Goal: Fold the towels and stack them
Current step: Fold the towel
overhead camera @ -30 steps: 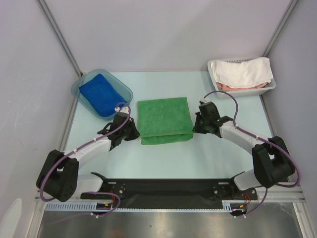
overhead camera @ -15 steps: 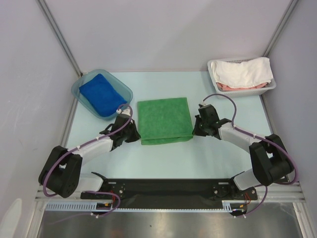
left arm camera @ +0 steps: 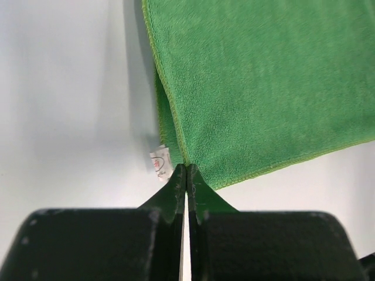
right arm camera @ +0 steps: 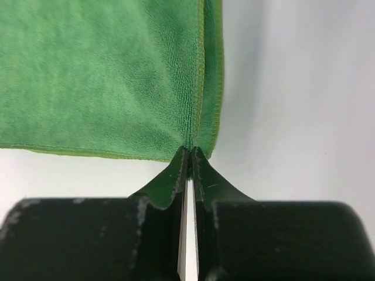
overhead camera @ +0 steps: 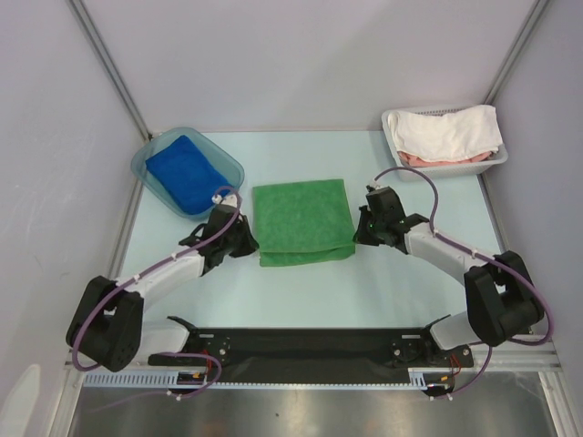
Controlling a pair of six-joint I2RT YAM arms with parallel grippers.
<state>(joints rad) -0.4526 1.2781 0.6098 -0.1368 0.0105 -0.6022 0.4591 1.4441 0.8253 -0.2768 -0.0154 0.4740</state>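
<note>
Lying folded flat on the table [overhead camera: 301,291], the green towel [overhead camera: 302,221] has a gripper at each of its near corners. The left gripper [left arm camera: 186,174] is clenched on the towel's near left corner: its two tips meet where the upper layer's edge runs in between them, and a small white tag [left arm camera: 159,164] with a red mark sticks out from the lower layer just beside them. The right gripper [right arm camera: 188,153] is clenched on the near right corner, tips pressed together on the hemmed edge, with the cloth creasing slightly toward them. From above, the towel's layers sit a little offset, a strip of the lower one showing along its near side. Beyond the green towel and to its left, a blue towel [overhead camera: 187,173] lies folded in a clear teal bin [overhead camera: 146,157]. Beyond the green towel and to its right, well apart from it, a white basket [overhead camera: 393,137] holds a white cloth [overhead camera: 451,129] on top of something pinkish [overhead camera: 437,160].
</note>
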